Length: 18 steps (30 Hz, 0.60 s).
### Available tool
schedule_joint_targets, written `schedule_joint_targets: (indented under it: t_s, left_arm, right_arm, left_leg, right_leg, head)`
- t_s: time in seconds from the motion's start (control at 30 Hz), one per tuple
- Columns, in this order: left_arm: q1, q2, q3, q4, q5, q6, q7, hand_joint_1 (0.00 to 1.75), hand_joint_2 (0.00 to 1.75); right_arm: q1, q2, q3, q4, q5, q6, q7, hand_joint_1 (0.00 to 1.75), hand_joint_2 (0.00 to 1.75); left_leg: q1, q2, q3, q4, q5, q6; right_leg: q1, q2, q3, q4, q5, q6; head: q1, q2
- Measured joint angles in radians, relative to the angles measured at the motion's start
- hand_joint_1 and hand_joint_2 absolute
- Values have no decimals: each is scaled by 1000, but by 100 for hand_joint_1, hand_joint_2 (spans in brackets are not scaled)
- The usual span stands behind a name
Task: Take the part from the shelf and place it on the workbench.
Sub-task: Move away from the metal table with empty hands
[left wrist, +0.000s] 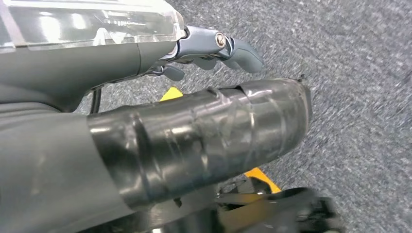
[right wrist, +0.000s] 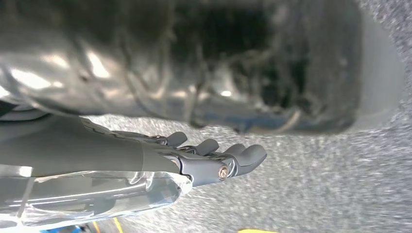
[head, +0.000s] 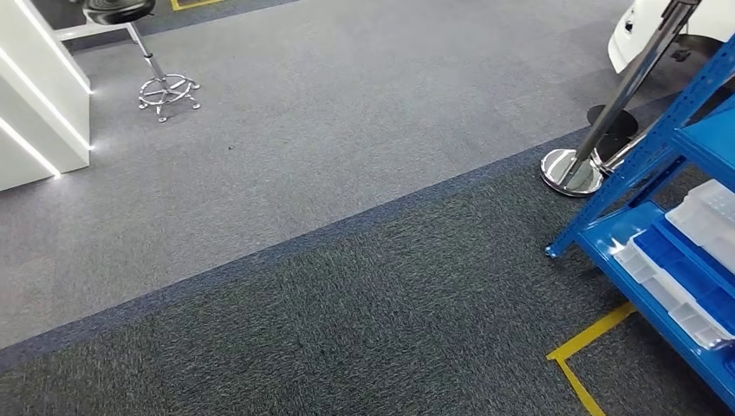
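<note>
The blue metal shelf (head: 652, 156) stands at the right edge of the head view. On its low board (head: 604, 237) lie a clear plastic box (head: 706, 217) and flat blue and white trays (head: 676, 282); I cannot tell which item is the part. My left hand (left wrist: 145, 63) hangs over the grey carpet, its fingers (left wrist: 238, 48) stretched out and its black-taped thumb (left wrist: 209, 131) apart from them, holding nothing. My right hand (right wrist: 145, 155) hangs the same way, fingers (right wrist: 233, 155) straight and nothing in it.
A chrome barrier post with a round base (head: 570, 171) stands just left of the shelf. Yellow floor tape (head: 582, 345) marks a corner in front of it. A stool (head: 165, 91) and a white cabinet (head: 39, 95) are far left.
</note>
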Motion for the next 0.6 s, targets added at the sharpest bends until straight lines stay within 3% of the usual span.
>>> schedule_joint_targets:
  t_s: [0.07, 0.1, 0.17, 0.23, 0.27, 0.33, 0.4, 0.47, 0.5, 0.53, 0.6]
  left_arm:
    - [1, 0, 0, 0, 0, 0, 0, 0, 0]
    - [1, 0, 0, 0, 0, 0, 0, 0, 0]
    - [0, 0, 0, 0, 0, 0, 0, 0, 0]
    - [-1, 0, 0, 0, 0, 0, 0, 0, 0]
    - [-2, 0, 0, 0, 0, 0, 0, 0, 0]
    - [-3, 0, 0, 0, 0, 0, -1, 0, 0]
    - [0, 0, 0, 0, 0, 0, -2, 0, 0]
    - [3, 0, 0, 0, 1, 0, -2, 0, 0]
    - [2, 0, 0, 0, 1, 0, -1, 0, 0]
    - [2, 0, 0, 0, 1, 0, -2, 0, 0]
    - [1, 0, 0, 0, 1, 0, -2, 0, 0]
  right_arm:
    - [1, 0, 0, 0, 0, 0, 1, 0, 0]
    - [0, 0, 0, 0, 0, 0, 1, 0, 0]
    - [-1, 1, 0, 0, 0, 0, 1, 0, 0]
    - [1, 1, 0, 1, 0, 0, 1, 0, 0]
    - [3, 1, 0, 1, 0, 0, 1, 0, 0]
    - [3, 1, 0, 1, 1, 1, 1, 0, 0]
    - [1, 0, 0, 1, 2, 2, 1, 0, 0]
    - [0, 0, 0, 1, 2, 3, 1, 0, 0]
    - [1, 0, 0, 1, 2, 3, 1, 0, 0]
    - [2, 0, 0, 1, 2, 3, 1, 0, 0]
    - [3, -1, 0, 1, 2, 3, 1, 0, 0]
  left_leg:
    - [1, -18, 44, -114, 80, 3]
    - [3, -42, 71, -182, 110, 6]
    - [2, -77, 100, -259, 133, 13]
    - [0, -70, 104, -268, 132, 25]
    - [0, -58, 106, -273, 135, 33]
    - [4, -33, 111, -285, 143, 49]
    - [2, -5, 111, -288, 143, 57]
    - [1, 25, 111, -287, 140, 58]
    - [0, 40, 112, -286, 137, 56]
    - [0, 52, 114, -286, 135, 55]
    - [-1, 75, 123, -284, 127, 48]
  right_leg:
    - [-1, 28, 2, 6, -3, 4]
    - [0, 40, -1, 12, -5, 8]
    - [0, 62, -10, 22, -9, 20]
    - [-3, 81, -19, 22, -6, 34]
    - [-4, 74, -22, 26, -8, 39]
    - [-2, 25, -44, 70, -37, 47]
    - [-3, -26, -100, 185, -99, 52]
    - [-8, -36, -152, 288, -136, 59]
    - [-9, -39, -154, 294, -127, 61]
    - [-10, -44, -135, 260, -101, 62]
    - [-7, -78, -60, 123, -39, 57]
  head:
    - [0, 0]
    - [0, 0]
    - [0, 0]
    - [1, 0]
    - [1, 0]
    - [4, 0]
    - [6, 0]
    - [6, 0]
    - [6, 0]
    - [6, 0]
    - [6, 0]
